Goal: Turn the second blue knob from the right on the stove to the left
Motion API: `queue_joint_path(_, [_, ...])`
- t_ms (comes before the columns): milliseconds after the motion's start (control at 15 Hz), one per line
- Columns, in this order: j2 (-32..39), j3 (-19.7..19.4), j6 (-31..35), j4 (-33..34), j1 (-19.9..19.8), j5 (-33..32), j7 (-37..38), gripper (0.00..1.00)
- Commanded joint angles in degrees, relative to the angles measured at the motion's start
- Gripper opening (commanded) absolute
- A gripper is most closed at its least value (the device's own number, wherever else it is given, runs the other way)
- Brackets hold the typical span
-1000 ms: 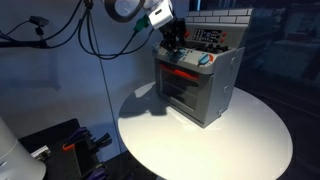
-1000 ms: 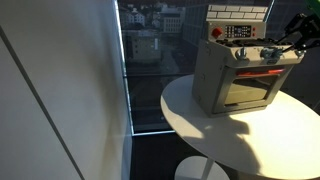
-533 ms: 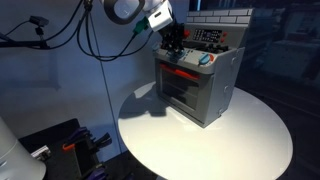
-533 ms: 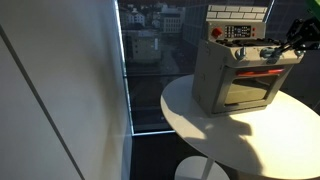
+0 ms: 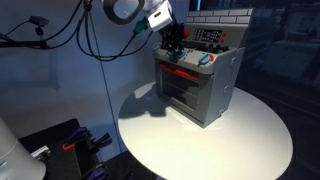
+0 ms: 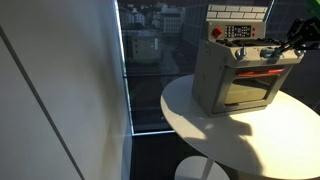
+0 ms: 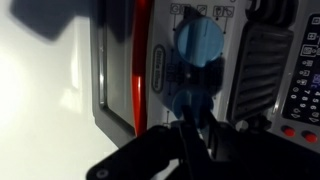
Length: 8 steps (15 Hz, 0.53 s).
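Exterior view: the stove (image 5: 205, 85) stands on the round white table (image 5: 250, 140), upper centre-right of the frame, with its door turned to the lower left. The gripper (image 5: 176, 47) hangs at the stove's top front edge, on the knob row (image 5: 190, 57). It is too small here to tell which knob it meets, or whether the jaws are apart or closed.

In an exterior view the stove (image 6: 225, 85) sits at the upper right, and the gripper (image 6: 283, 45) comes in from the right edge, level with the knob row and at its middle knob.

Wrist view: blurred. The red handle (image 7: 143, 60) runs top to bottom left of centre, with the door (image 7: 110, 70) further left. An upper knob (image 7: 200, 42) shows at upper centre. A darker lower knob (image 7: 192, 100) sits just beneath it, right above the dark fingers (image 7: 185, 140) at bottom centre. I cannot tell whether they clamp that knob or only frame it.

To do it well, I would first count the knobs from the right end, since the row is hard to read. The jaws should straddle the chosen knob so the wrist axis runs through its centre. Grip only firmly enough to stop slipping, then roll the wrist to the left without pressing in. The toy stove is probably light and could slide or tip on the smooth table
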Motion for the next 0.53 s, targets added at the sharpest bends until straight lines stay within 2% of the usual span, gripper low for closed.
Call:
queue_joint_path(0, [-1.43,-0.70,0.67,-0.64,0.28,0.32,-3.43,0.06])
queue_joint_path(467, [-2.69,-0.98,0.96,-1.66,-0.16,-1.01,-11.08,0.05])
